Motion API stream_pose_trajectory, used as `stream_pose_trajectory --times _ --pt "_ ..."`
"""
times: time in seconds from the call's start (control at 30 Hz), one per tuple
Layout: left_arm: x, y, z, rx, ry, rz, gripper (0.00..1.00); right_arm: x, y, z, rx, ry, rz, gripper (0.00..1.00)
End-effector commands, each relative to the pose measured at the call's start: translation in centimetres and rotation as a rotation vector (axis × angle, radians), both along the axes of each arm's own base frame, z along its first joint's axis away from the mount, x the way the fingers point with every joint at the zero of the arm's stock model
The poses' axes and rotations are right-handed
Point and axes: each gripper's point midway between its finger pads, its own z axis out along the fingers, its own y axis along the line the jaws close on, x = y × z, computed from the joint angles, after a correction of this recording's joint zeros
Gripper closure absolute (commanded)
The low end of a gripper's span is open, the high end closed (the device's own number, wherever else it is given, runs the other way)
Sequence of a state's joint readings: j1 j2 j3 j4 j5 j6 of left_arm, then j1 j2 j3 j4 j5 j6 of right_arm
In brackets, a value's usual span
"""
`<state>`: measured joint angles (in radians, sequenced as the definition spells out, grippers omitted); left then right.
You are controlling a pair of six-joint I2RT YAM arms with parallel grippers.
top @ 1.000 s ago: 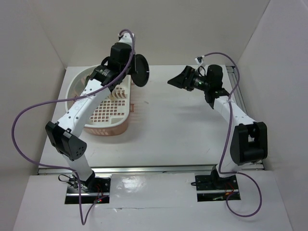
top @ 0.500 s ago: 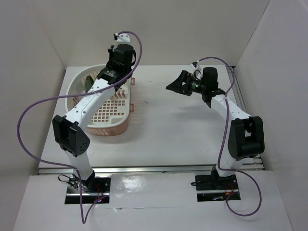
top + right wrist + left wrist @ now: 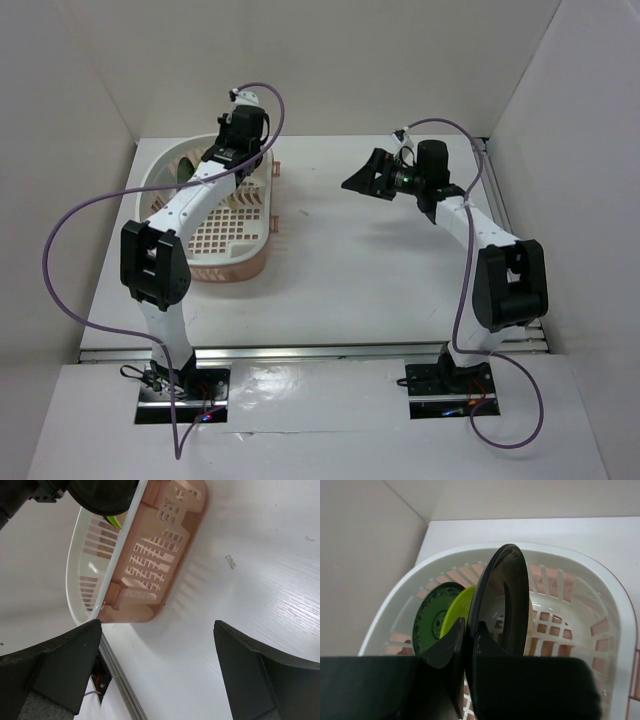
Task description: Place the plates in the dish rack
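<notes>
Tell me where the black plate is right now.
Left wrist view: the black plate stands on edge in the left gripper, over the dish rack, right beside the lime green plate.

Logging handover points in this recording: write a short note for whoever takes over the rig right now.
Left gripper: shut on the glossy black plate, held upright on edge at the dish rack; whether it is seated yet cannot be told.
Right gripper: open, empty, above the table right of the rack.
Done: patterned plate and lime green plate stand upright in the rack.
Left: seat the black plate beside them and release. The cream plate shows in no view; locate it.
</notes>
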<state>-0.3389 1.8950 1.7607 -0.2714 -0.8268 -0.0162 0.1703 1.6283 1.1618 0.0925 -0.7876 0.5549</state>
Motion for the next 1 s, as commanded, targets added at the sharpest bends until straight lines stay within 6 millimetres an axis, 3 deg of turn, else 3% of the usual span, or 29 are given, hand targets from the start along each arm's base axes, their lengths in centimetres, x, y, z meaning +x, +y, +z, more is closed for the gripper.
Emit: stream_pose_trajectory --times 0.0,0.43,0.7,0.97 --pt "0.5 -1.5 0.8 -0.079 -0.052 -0.057 1.0 0.4 1.0 1.9 0.009 -0.064 0.048 0.0" --pt "0.2 -2.0 -0.7 -0.109 -0.01 -0.081 1.0 0.4 1.4 1.7 0.01 -0.064 0.057 0.0" --pt "-0.8 -1.6 -3.7 -0.093 0.044 -0.065 1.0 0.5 1.5 1.6 0.019 -0.065 0.064 0.0" --pt "-0.6 -1.8 -4.3 -0.109 0.049 -0.066 1.0 0.4 1.6 1.3 0.021 -0.055 0.072 0.0"
